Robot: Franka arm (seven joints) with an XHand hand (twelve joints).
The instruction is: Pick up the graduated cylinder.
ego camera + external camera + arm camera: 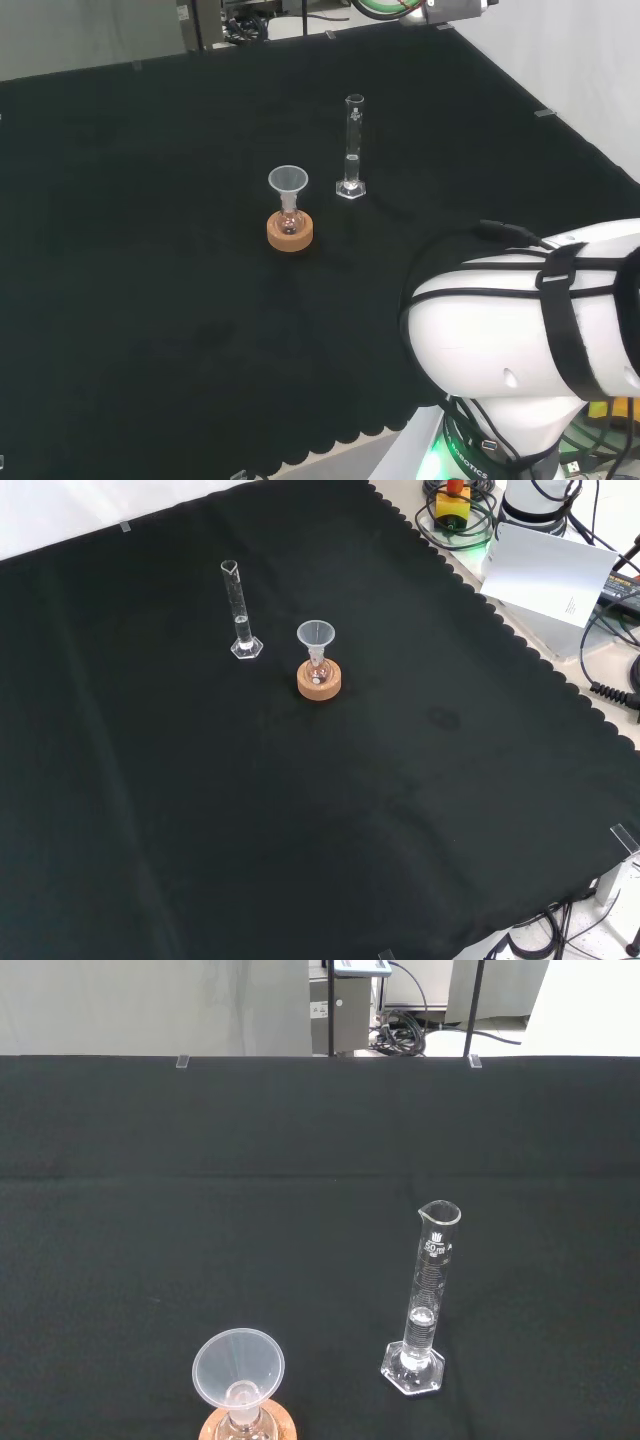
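I see the graduated cylinder (pixel 352 148) (pixel 240 613) (pixel 426 1305) standing upright on its hexagonal foot on the black-clothed counter (pixel 150 250) (pixel 350 810) (pixel 150 1210). In the head view it stands just right of and slightly beyond a clear funnel (pixel 288 182) (pixel 315 636) (pixel 238 1365) set in a flask on a cork ring (pixel 290 231) (pixel 319 680) (pixel 246 1426). I cannot tell whether the robot hand is apart or together.

Even bright light; sharp views; faint shadows.

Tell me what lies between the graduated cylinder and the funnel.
Nothing: bare black cloth separates the graduated cylinder from the funnel, clearest in the front view.
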